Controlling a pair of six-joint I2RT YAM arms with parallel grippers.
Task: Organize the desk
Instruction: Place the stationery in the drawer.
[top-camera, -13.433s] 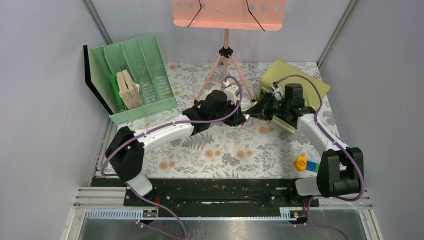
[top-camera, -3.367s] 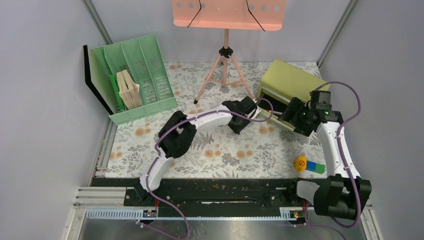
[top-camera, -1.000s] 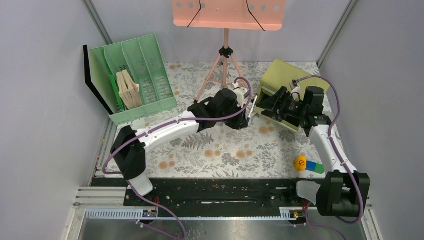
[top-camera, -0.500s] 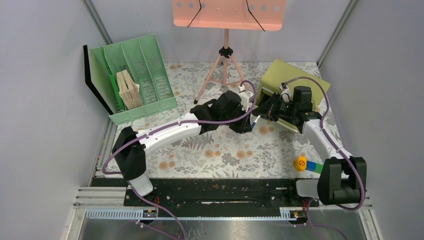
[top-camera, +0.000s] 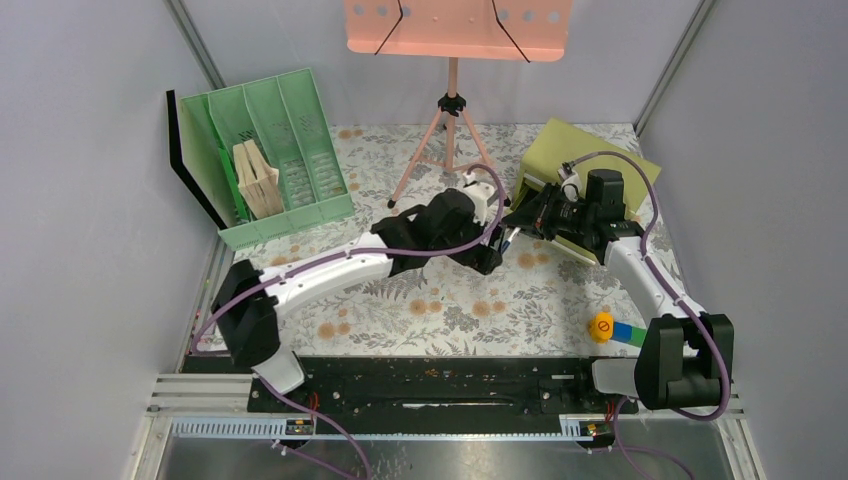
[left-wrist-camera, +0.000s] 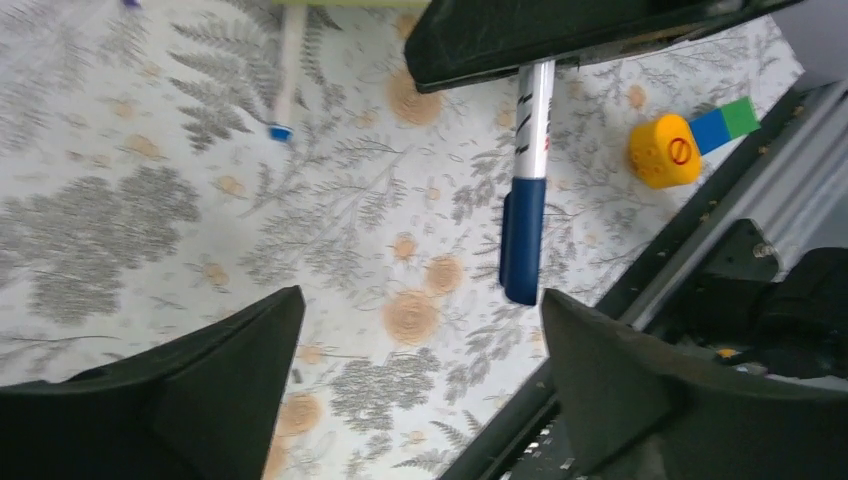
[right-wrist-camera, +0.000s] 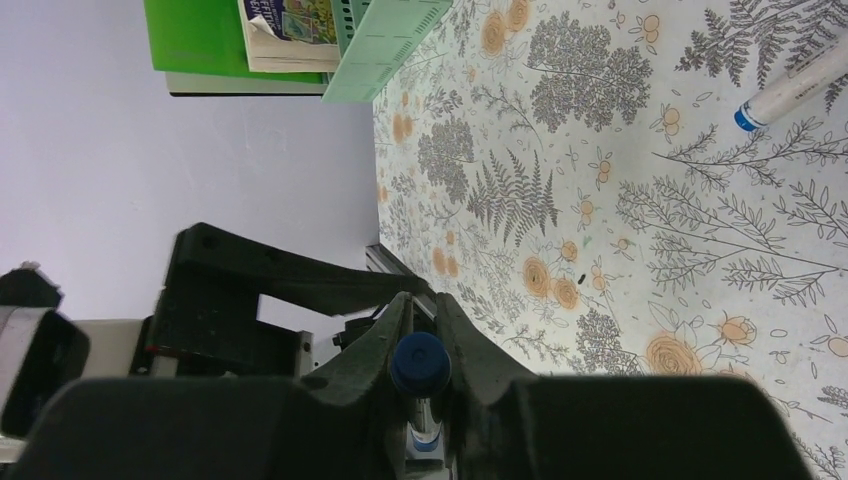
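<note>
A white marker with a blue cap (left-wrist-camera: 527, 200) hangs over the floral desk (top-camera: 450, 300), and my right gripper (right-wrist-camera: 420, 335) is shut on its barrel, cap (right-wrist-camera: 418, 362) pointing out past the fingertips. In the top view the right gripper (top-camera: 517, 222) meets my left gripper (top-camera: 492, 250) mid-desk, in front of the yellow-green box (top-camera: 585, 160). The left gripper (left-wrist-camera: 420, 385) is open, its two dark fingers spread wide below the marker and touching nothing. A second white pen with a blue tip (left-wrist-camera: 287, 70) lies on the desk.
A green file organizer (top-camera: 285, 150) holding papers stands at the back left. A pink music stand (top-camera: 455, 30) on a tripod stands at the back centre. A yellow toy (top-camera: 601, 326) and a blue-green block (top-camera: 626, 333) lie near the right arm's base.
The right gripper closed on the marker while the left still held it. The left gripper has now opened wide and let go, drawing back slightly.
</note>
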